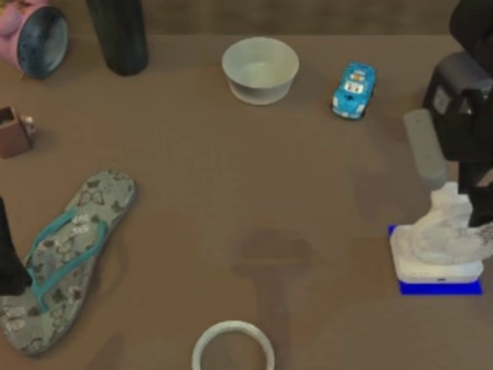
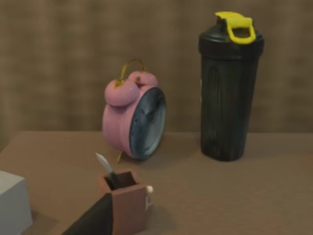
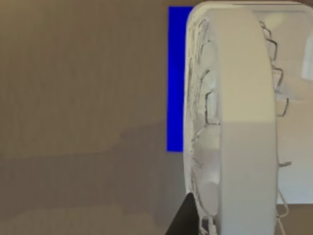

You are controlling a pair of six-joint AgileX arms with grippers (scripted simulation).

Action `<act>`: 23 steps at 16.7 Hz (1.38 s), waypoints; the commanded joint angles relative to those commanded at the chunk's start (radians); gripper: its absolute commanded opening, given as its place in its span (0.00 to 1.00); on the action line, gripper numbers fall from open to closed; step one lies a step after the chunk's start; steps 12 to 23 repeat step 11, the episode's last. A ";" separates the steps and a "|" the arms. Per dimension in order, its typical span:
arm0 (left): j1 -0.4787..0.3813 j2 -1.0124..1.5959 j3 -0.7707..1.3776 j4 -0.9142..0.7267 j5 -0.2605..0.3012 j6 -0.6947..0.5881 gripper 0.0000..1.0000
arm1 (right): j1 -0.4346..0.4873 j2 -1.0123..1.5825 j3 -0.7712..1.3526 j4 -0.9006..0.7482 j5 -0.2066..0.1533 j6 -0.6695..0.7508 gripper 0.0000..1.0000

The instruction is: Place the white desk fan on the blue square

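The white desk fan (image 1: 437,240) stands upright at the table's right side, its base resting on the blue square (image 1: 441,287), which shows along the base's front and left edges. My right gripper (image 1: 464,196) reaches down from above onto the fan's head. In the right wrist view the fan's grille rim (image 3: 244,122) fills the right part of the frame, with the blue square (image 3: 176,73) beyond it and one dark finger (image 3: 182,223) pressed against the grille; the other finger is hidden behind the fan. My left gripper (image 1: 9,266) stays parked at the table's left edge, open.
A patterned flip-flop (image 1: 65,258) lies at the left. A white bowl (image 1: 260,69) and a blue toy car (image 1: 354,90) sit at the back, a white ring (image 1: 233,347) at the front. A pink alarm clock (image 2: 134,117), black bottle (image 2: 229,93) and brown box (image 2: 126,203) stand back left.
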 joint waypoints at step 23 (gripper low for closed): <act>0.000 0.000 0.000 0.000 0.000 0.000 1.00 | 0.000 0.000 0.000 0.000 0.000 0.000 1.00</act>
